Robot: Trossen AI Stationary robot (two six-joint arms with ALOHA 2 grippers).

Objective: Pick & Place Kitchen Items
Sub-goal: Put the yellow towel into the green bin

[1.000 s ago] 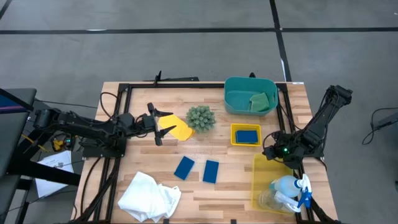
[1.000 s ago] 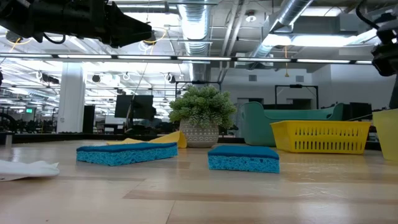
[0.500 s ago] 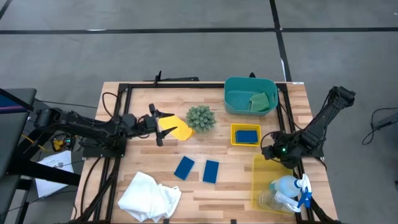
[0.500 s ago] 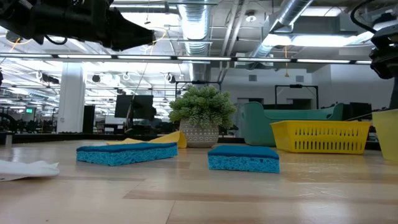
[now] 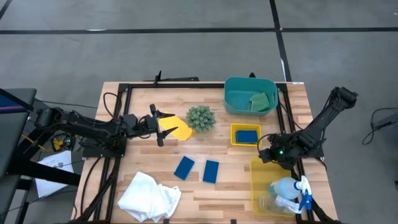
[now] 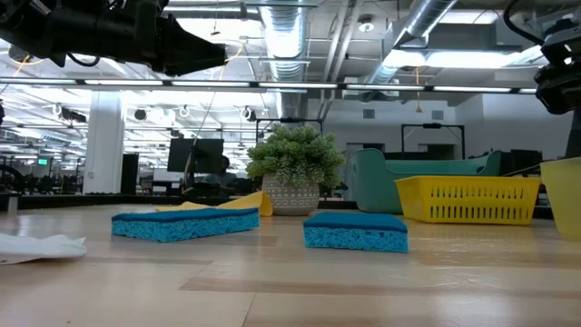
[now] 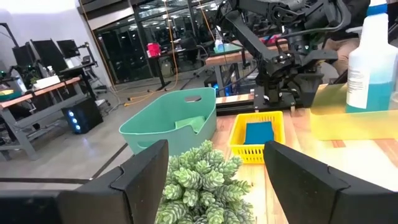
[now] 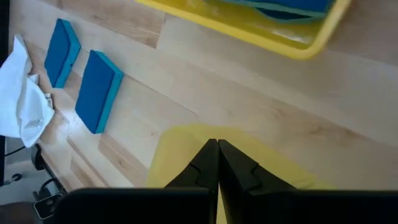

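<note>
My left gripper [image 5: 163, 127] hangs open and level above the table's left half, pointing at the yellow cloth [image 5: 181, 130] and the plant ball [image 5: 201, 118]; in its wrist view its fingers [image 7: 146, 177] stand either side of the plant [image 7: 199, 183]. Two blue sponges [image 5: 184, 167] [image 5: 211, 171] lie flat on the wood, and a white cloth [image 5: 149, 195] lies at the near edge. My right gripper [image 5: 266, 154] is shut, tilted down over the far corner of the translucent yellow bin [image 5: 273, 180], which holds the spray bottle [image 5: 289, 188] and clear cup [image 5: 268, 200].
A teal bin [image 5: 250, 95] with a green sponge [image 5: 260, 100] stands at the far right. A small yellow basket [image 5: 246, 134] with a blue sponge stands in front of it. A black frame runs round the table's edge [image 5: 118, 118]. Bare wood lies between the blue sponges and the basket.
</note>
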